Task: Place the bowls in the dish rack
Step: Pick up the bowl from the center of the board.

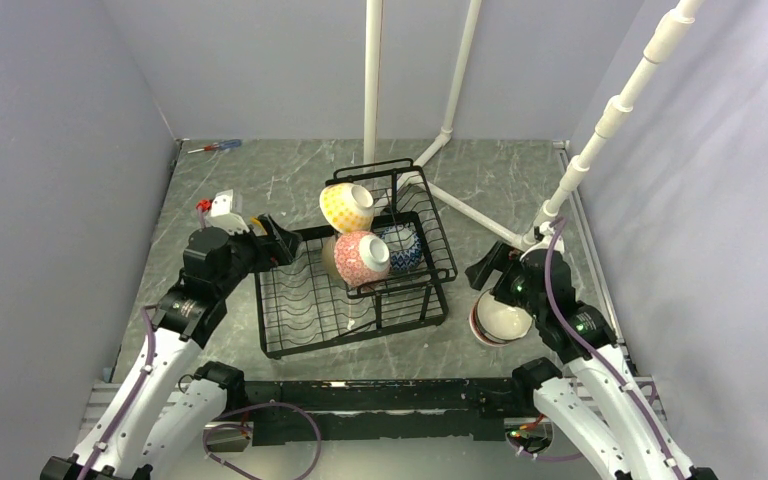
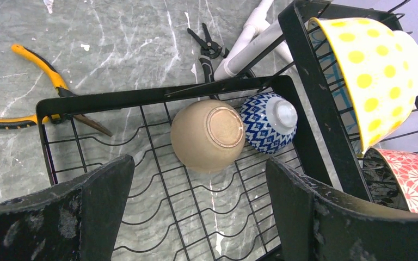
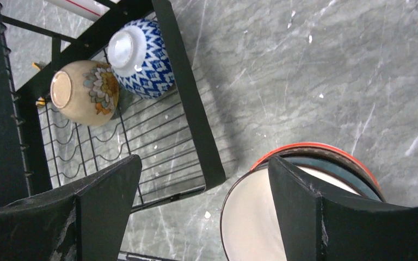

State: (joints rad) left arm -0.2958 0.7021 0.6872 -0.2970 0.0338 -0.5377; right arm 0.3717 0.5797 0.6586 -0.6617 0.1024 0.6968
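Note:
The black wire dish rack (image 1: 300, 330) stands mid-table. On its upper tier lie a yellow dotted bowl (image 1: 346, 206) and a pink-red patterned bowl (image 1: 362, 257). On the base tray, bottoms up, rest a beige bowl (image 2: 207, 136) and a blue-white zigzag bowl (image 2: 268, 122). My left gripper (image 2: 198, 201) hangs open over the rack's bare wires, holding nothing. A stack of bowls (image 1: 501, 320), white inside with a red rim (image 3: 315, 149), sits on the table right of the rack. My right gripper (image 3: 204, 206) is open above the stack's left rim, one finger over the white inside.
Orange-handled pliers (image 2: 32, 92) and black pliers (image 2: 207, 46) lie on the table beyond the rack's left and far edges. A screwdriver (image 1: 215, 147) lies at the back left. White pipes (image 1: 372, 80) rise behind the rack and one slants above the right arm (image 1: 610, 120).

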